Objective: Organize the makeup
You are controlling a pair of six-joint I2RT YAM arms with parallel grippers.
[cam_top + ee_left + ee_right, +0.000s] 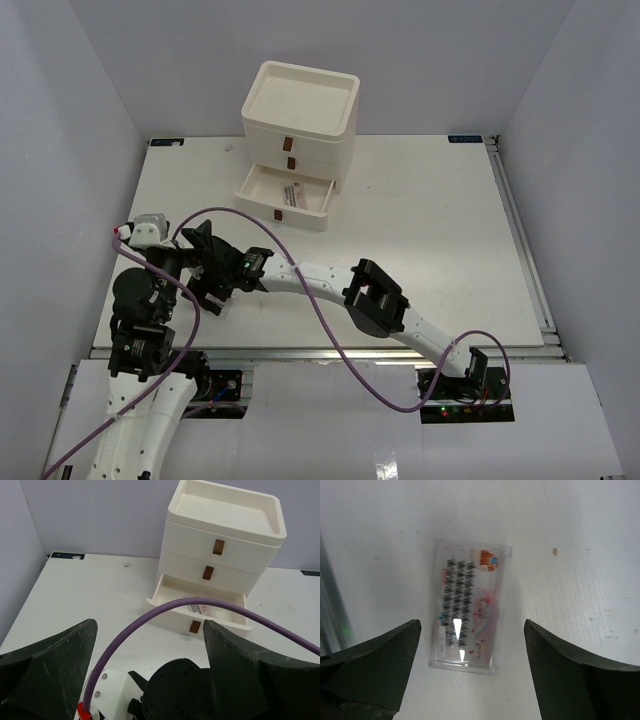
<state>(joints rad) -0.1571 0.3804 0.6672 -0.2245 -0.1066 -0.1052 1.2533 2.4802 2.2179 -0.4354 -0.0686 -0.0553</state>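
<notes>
A flat clear packet [470,610] with rows of black lashes and red-pink print lies on the white table. My right gripper [472,625] hangs open right above it, one finger on each side, not touching it. In the top view the right gripper [215,292] is at the near left of the table and hides this packet. A second flat packet [292,194] lies in the open bottom drawer, also in the left wrist view [202,611]. My left gripper [150,625] is open and empty, just behind the right gripper [205,243]. No sponges or tubes are in view.
The cream drawer chest [300,115] stands at the back centre with its bottom drawer [282,200] pulled out. A purple cable [300,280] loops over the right arm. The right arm's wrist [180,690] lies close under the left gripper. The table's left edge is close by.
</notes>
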